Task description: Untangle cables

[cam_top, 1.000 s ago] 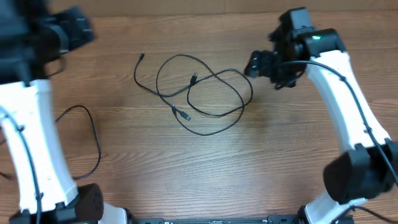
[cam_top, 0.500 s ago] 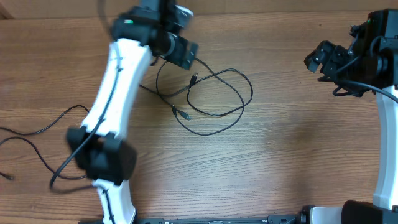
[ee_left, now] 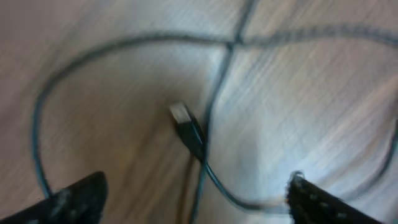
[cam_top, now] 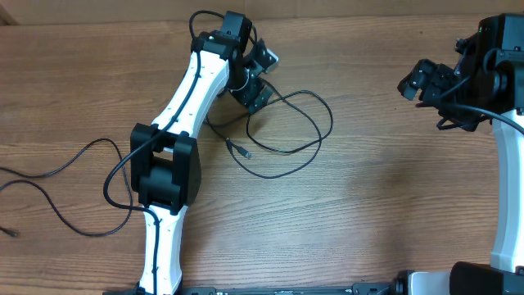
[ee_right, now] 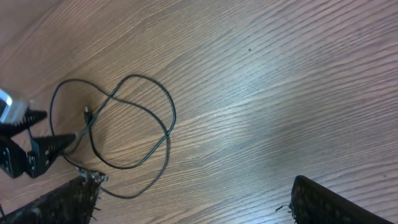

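Left pincer (cam_top: pixel 260 78), wide open, now closer over the cables (cam_top: pixel 331 123); right pincer (cam_top: pixel 412 82) also open, now farther right and higher

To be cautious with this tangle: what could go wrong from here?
The open left gripper hovers over a plug that lies against a crossing strand; closing may pinch both and tighten the tangle. The left wrist view is blurred, so aim may be off. A separate cable runs by the left arm's elbow and might snag.
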